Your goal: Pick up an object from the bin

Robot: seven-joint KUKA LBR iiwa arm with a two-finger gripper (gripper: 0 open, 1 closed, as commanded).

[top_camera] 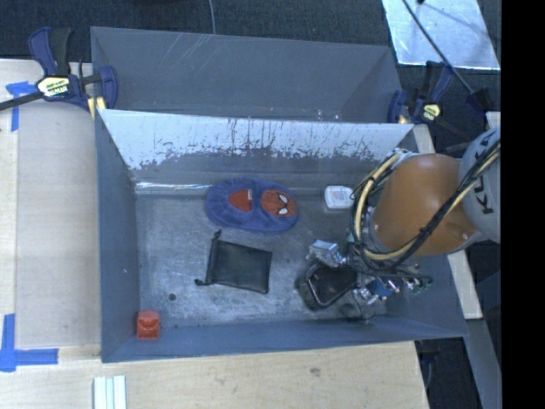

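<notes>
Tool low in the near right corner of the bin, next to a glossy black object, with nothing lifted yet.

The tool (362,295) hung close to the floor of the bin (117,228), and the glossy black object (326,286) lay just beside it on the left. The arm's own parts hid it, so one could not tell how far open it was or whether it held anything. The grasp and lift apparently remained to be done. A black pouch (239,267), blue slippers (252,205) and a red block (148,323) lay untouched further left.

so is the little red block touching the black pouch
Apart. The camera view shows the red block in the bin's lower left corner and the black pouch nearer the middle, with bare bin floor plainly between them.
</notes>
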